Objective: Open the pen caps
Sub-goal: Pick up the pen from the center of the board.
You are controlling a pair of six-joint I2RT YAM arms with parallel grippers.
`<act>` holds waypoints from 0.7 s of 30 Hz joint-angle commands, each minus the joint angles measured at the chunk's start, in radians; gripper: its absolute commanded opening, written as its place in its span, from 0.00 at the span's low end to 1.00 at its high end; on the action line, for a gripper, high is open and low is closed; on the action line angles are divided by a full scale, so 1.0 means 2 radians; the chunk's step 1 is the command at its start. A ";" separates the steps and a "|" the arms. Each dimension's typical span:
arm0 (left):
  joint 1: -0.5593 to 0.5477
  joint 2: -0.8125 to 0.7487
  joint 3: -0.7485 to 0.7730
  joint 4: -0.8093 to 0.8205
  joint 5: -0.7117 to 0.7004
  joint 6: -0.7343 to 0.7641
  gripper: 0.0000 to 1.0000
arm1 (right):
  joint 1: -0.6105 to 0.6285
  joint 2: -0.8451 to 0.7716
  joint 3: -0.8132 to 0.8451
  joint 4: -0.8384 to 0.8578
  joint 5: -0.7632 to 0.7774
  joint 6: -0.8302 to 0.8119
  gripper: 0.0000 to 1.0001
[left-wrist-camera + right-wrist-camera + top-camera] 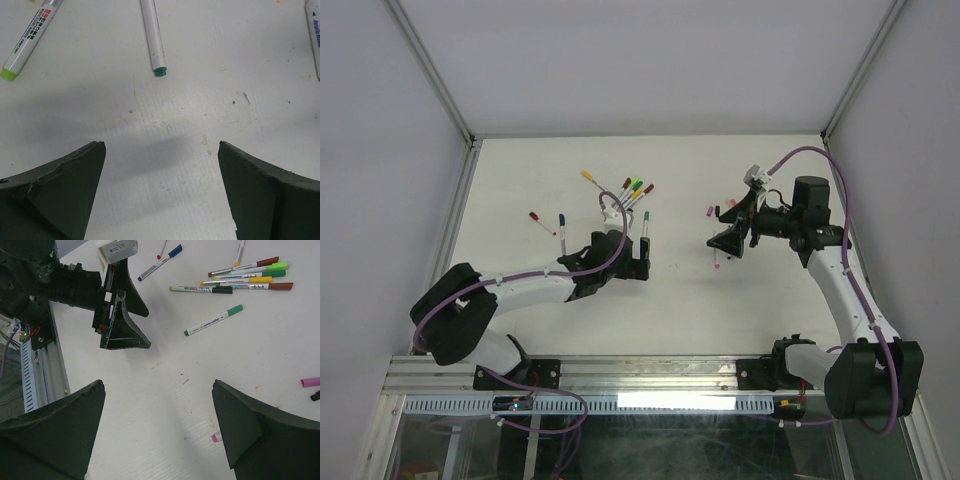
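Note:
A pile of capped pens (pixel 628 192) lies at the back middle of the table, also in the right wrist view as pens (pixel 250 277). A green-capped pen (pixel 645 228) lies apart from it. Its green tail end (pixel 160 71) points at my left gripper (pixel 161 146), which hangs open and empty just short of it (pixel 638 256). My right gripper (pixel 158 386) is open and empty over bare table (pixel 725 240). The end of a pink pen (pixel 215 438) peeks out beside its right finger. A loose pink cap (pixel 310 382) and a black cap (pixel 315 395) lie at the right.
A red pen (pixel 540 221) and a blue pen (pixel 561 223) lie behind the left arm. A light-green pen (pixel 27 37) crosses the left wrist view's top left corner. White walls with a metal frame (pixel 470 150) enclose the table.

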 commanded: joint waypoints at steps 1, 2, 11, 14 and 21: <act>-0.007 0.001 0.024 -0.001 -0.017 0.010 0.98 | -0.004 -0.007 0.006 0.014 -0.010 -0.008 0.90; -0.008 0.003 0.026 -0.004 -0.020 0.010 0.98 | -0.004 -0.007 0.007 0.014 -0.010 -0.008 0.90; -0.016 0.020 0.045 -0.022 -0.036 0.010 0.98 | -0.003 -0.006 0.007 0.014 -0.010 -0.009 0.90; -0.017 0.027 0.052 -0.029 -0.043 0.012 0.98 | -0.003 -0.005 0.006 0.014 -0.010 -0.009 0.90; -0.021 0.055 0.086 -0.060 -0.061 0.006 0.96 | -0.004 -0.004 0.007 0.013 -0.012 -0.010 0.90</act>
